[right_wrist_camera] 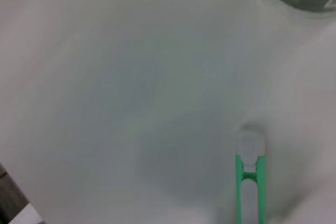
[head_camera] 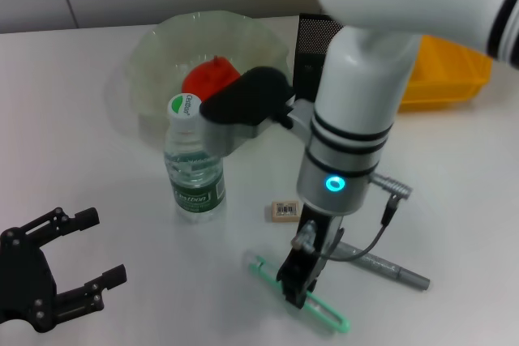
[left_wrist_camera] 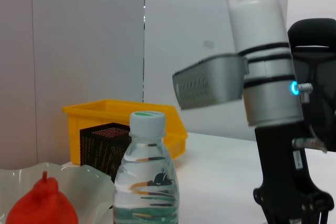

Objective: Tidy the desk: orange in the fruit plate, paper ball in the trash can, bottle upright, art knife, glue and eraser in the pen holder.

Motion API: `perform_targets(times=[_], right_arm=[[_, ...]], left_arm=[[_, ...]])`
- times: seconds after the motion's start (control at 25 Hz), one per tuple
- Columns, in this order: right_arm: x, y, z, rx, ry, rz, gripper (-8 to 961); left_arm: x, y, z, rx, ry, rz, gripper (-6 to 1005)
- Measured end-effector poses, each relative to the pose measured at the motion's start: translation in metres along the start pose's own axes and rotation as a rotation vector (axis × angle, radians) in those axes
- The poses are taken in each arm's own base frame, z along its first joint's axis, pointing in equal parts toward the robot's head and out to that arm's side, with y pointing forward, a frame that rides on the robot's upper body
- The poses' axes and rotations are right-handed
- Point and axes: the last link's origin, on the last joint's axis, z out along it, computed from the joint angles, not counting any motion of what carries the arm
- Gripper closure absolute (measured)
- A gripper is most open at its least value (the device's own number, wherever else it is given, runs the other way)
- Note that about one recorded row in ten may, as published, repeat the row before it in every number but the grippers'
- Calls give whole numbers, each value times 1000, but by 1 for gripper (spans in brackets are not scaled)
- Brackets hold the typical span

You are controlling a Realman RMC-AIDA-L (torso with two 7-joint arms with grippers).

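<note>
The green art knife [head_camera: 302, 296] lies flat near the table's front edge; it also shows in the right wrist view [right_wrist_camera: 248, 184]. My right gripper [head_camera: 298, 284] points straight down and hangs right over its middle. The water bottle [head_camera: 194, 161] stands upright with its cap on, also seen in the left wrist view [left_wrist_camera: 147, 182]. A small eraser [head_camera: 284, 210] lies beside my right arm. A grey glue pen [head_camera: 383, 265] lies to the right of it. A red-orange fruit [head_camera: 209, 77] sits in the clear fruit plate [head_camera: 154, 46]. The black mesh pen holder [head_camera: 315, 38] stands behind. My left gripper [head_camera: 104, 246] rests open at the front left. No paper ball is in view.
A yellow bin [head_camera: 450, 74] stands at the back right, behind the pen holder [left_wrist_camera: 102, 148]. My right arm's body [head_camera: 357, 119] rises over the middle of the table and hides part of the pen holder. The bottle stands close to the arm's left side.
</note>
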Motion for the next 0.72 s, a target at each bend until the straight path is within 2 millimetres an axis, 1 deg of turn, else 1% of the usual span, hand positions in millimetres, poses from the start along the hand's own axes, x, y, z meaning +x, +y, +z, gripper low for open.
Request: perform_targets(times=[0.32, 0.36, 0.4, 0.52, 0.72], right_arm=[[18, -14, -27, 26, -34, 35, 772], [22, -19, -35, 42, -56, 51, 772], [22, -19, -35, 42, -56, 51, 772], [29, -30, -49, 78, -93, 81, 771], [41, -53, -81, 118, -206, 122, 771]], left_arm=[[0, 1, -1, 1, -1, -4, 192], [0, 1, -1, 1, 0, -5, 192], [0, 1, -1, 1, 0, -6, 192], [0, 0, 0, 0, 2, -5, 192], [2, -2, 2, -3, 5, -4, 193]])
